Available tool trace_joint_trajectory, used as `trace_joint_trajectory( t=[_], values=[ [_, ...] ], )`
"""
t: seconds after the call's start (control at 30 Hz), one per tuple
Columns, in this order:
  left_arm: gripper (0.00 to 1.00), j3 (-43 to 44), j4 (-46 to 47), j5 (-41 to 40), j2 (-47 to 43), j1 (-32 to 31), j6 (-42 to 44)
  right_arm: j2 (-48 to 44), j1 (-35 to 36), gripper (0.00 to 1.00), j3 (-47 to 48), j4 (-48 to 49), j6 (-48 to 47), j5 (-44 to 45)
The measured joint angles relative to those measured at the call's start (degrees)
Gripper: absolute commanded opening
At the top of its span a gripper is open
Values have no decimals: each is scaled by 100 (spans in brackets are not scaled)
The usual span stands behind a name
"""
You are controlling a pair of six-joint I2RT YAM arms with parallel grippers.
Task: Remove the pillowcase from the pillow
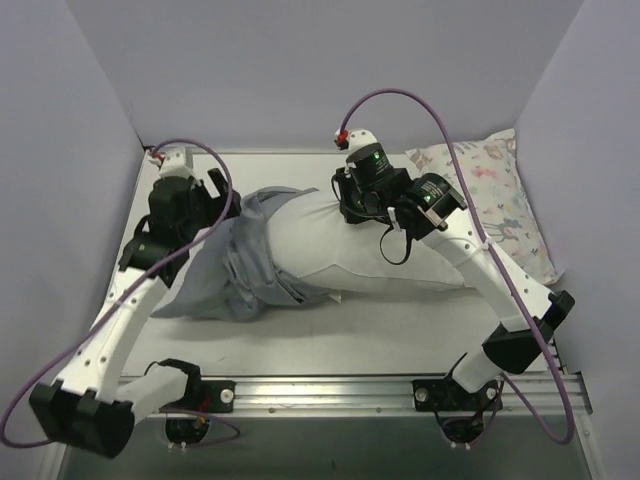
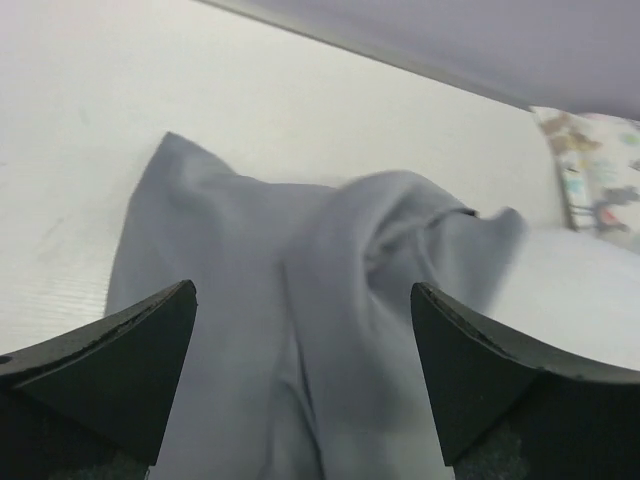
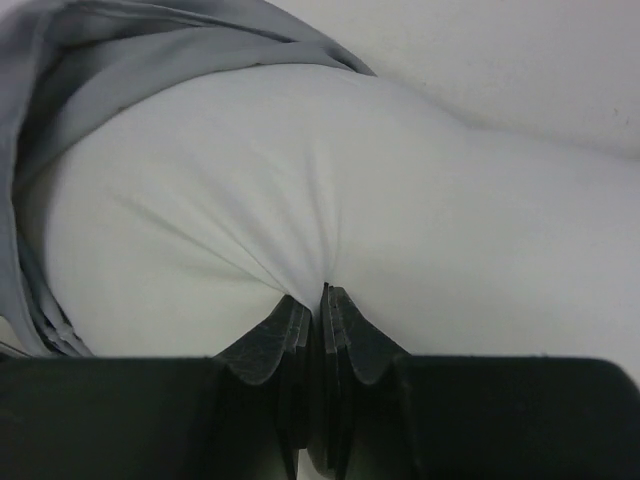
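The white pillow (image 1: 350, 255) lies across the table's middle, its right part bare. Its left end sits inside the bunched grey pillowcase (image 1: 215, 275). My left gripper (image 1: 220, 195) hovers over the pillowcase's far left part. In the left wrist view this gripper (image 2: 303, 290) is open, with the grey pillowcase (image 2: 250, 260) lying loose below and between the fingers, not pinched. My right gripper (image 1: 350, 207) is at the pillow's far edge. In the right wrist view it (image 3: 320, 292) is shut on a puckered fold of the pillow (image 3: 300, 180), and the pillowcase (image 3: 120, 60) is gathered at the upper left.
A smaller pillow printed with pastel animals (image 1: 490, 195) leans at the back right, close behind my right arm; it also shows in the left wrist view (image 2: 600, 170). Lilac walls close in the white table (image 1: 400, 330) on three sides. A metal rail (image 1: 330, 392) runs along the near edge.
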Motion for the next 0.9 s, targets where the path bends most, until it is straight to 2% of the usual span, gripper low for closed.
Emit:
trace_joint_trajectory(
  t=[0.13, 0.3, 0.67, 0.7, 0.73, 0.77, 0.8, 0.83, 0.9],
  values=[
    [97, -59, -107, -643, -1034, -1163, -11, 269, -149, 0, 481, -345, 90, -310],
    [97, -387, -284, -1460, -1932, -2065, -291, 697, -372, 0, 887, -378, 295, -798],
    [97, -1825, -629, -2223, -1746, -3458, -1279, 1058, -651, 0, 1121, -398, 678, -1342],
    [90, -1847, -597, -2326, -1685, -3504, -1338, 1058, -651, 0, 1115, -398, 688, -1357],
    [75, -1875, -527, -2433, -1598, -3517, -1384, 1056, -649, 0, 1093, -382, 693, -1375],
    [26, -1893, -450, -2546, -1506, -3519, -1416, 1047, -651, 0, 1062, -361, 702, -1390],
    [11, -1899, -385, -2671, -1397, -3508, -1423, 1038, -660, 0, 1021, -332, 708, -1397],
    [0, -1899, -356, -2761, -1311, -3451, -1416, 1025, -675, 0, 966, -299, 715, -1408],
    [0, -1899, -352, -2833, -1167, -3161, -1384, 981, -778, 0, 846, -245, 752, -1556]
  ],
)
